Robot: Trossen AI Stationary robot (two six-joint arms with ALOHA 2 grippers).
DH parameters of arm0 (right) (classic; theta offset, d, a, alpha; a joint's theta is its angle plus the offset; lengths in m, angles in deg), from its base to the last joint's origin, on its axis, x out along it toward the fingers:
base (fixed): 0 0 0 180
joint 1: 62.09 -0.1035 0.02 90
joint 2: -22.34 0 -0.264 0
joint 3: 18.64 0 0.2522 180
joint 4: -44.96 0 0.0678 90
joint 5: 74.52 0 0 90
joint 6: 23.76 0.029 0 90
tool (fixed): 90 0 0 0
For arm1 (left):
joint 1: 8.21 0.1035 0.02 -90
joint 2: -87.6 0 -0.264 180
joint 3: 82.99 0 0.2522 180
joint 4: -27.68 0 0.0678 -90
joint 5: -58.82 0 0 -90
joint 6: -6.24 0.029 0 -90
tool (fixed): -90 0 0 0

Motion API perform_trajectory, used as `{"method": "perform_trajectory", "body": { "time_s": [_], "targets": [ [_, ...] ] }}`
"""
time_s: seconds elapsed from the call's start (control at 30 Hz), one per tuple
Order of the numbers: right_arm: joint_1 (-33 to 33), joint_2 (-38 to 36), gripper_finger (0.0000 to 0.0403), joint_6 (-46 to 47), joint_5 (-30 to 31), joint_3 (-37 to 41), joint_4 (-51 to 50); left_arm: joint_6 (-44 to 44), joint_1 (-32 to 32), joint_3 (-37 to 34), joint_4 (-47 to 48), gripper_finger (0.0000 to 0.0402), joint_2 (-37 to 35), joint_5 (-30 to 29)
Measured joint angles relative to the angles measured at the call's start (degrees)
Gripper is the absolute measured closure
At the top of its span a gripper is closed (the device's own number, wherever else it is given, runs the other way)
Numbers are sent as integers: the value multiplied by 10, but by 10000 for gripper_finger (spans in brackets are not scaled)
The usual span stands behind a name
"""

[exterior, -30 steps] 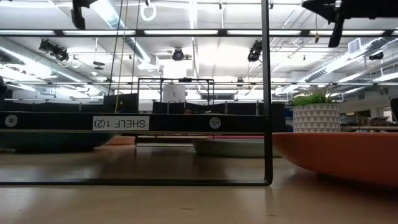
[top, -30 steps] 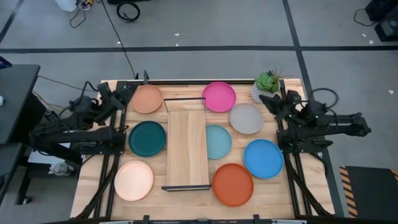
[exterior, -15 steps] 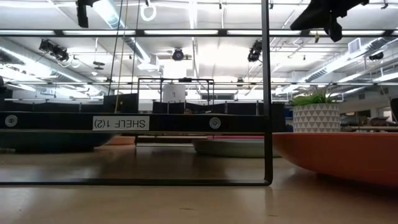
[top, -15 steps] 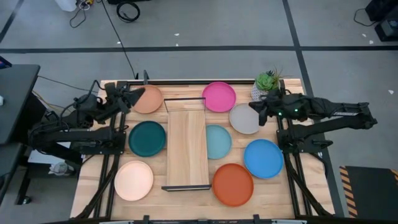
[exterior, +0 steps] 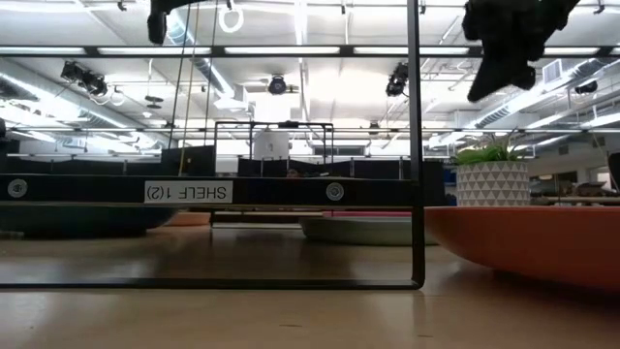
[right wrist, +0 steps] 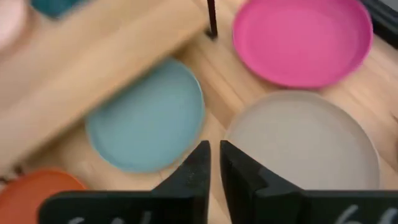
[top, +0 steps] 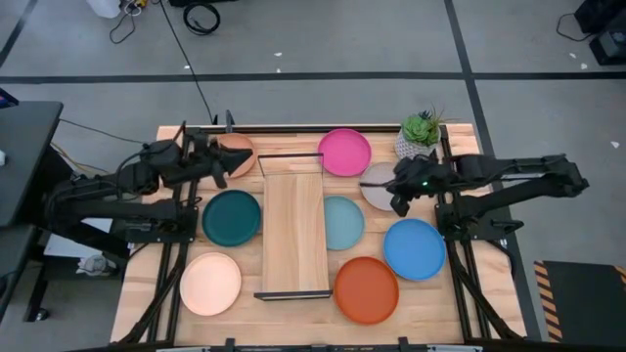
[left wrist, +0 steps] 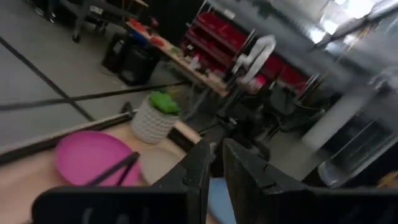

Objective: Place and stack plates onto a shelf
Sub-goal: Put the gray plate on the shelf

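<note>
Eight plates lie flat on the slatted tabletop around the shelf: terracotta, magenta, grey, light blue, dark teal, bright blue, red-orange and pale peach. My left gripper is slightly open and hangs in the air over the terracotta plate's near edge. My right gripper is slightly open and opening, raised above the grey plate's left part. The right wrist view also shows the magenta plate and light blue plate.
A potted plant stands at the far right corner, beside the magenta and grey plates. The shelf's thin black frame rises above its board. The shelf board carries no plate. The right arm hangs high over the table.
Both arms have swung in from the table's sides. The left gripper moved right, over the terracotta plate. The right gripper moved toward the table's left, from beside the plant to above the grey plate, and came lower. No plate has moved.
</note>
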Motion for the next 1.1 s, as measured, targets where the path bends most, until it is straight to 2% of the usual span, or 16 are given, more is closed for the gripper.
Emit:
{"method": "perform_trajectory", "body": {
  "time_s": [0.17, 0.27, 0.37, 0.57, 0.83, 1.1],
  "targets": [
    [0, 61, 283, -60, 4, 0, -5, 52, 7, 97, 108, 341, 56, -29],
    [7, 101, 252, -107, 11, 2, -10, 78, 17, 150, 170, 320, 85, -18],
    [20, 138, 238, -138, 1, 13, 3, 95, 29, 194, 202, 291, 110, -6],
    [38, 199, 248, -179, -61, 21, 29, 107, 52, 266, 246, 250, 136, -7],
    [49, 259, 274, -216, -85, 21, 52, 95, 96, 316, 257, 246, 142, -7],
    [49, 291, 280, -242, -107, 21, 63, 90, 118, 354, 256, 246, 142, -7]
  ]
}}
